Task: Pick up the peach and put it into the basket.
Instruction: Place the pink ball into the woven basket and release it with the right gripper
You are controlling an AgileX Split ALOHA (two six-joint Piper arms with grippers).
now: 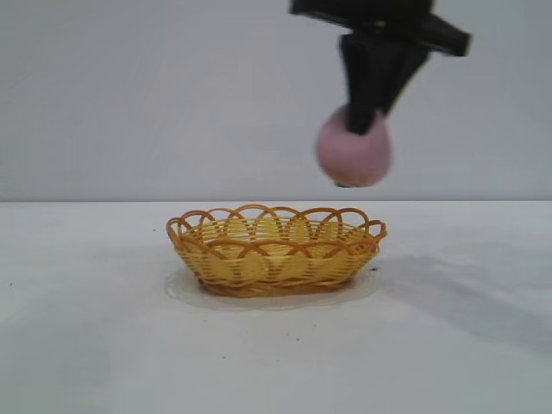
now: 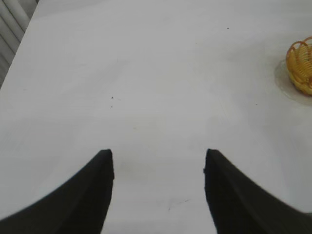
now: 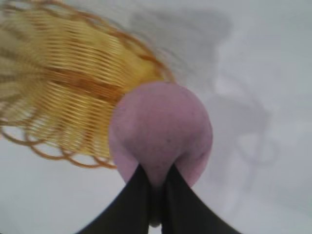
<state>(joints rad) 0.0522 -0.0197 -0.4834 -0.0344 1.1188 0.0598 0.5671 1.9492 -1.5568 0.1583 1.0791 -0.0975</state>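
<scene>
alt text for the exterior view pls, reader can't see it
The right gripper, black, holds a dull pink rounded peach in the air above the right end of a shallow yellow woven basket, which sits empty on a white table.

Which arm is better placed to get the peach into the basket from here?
The right. Its end effector already holds the peach in the air, above the basket's right end. The left end effector hangs open over bare table, with the basket off to one side.
</scene>
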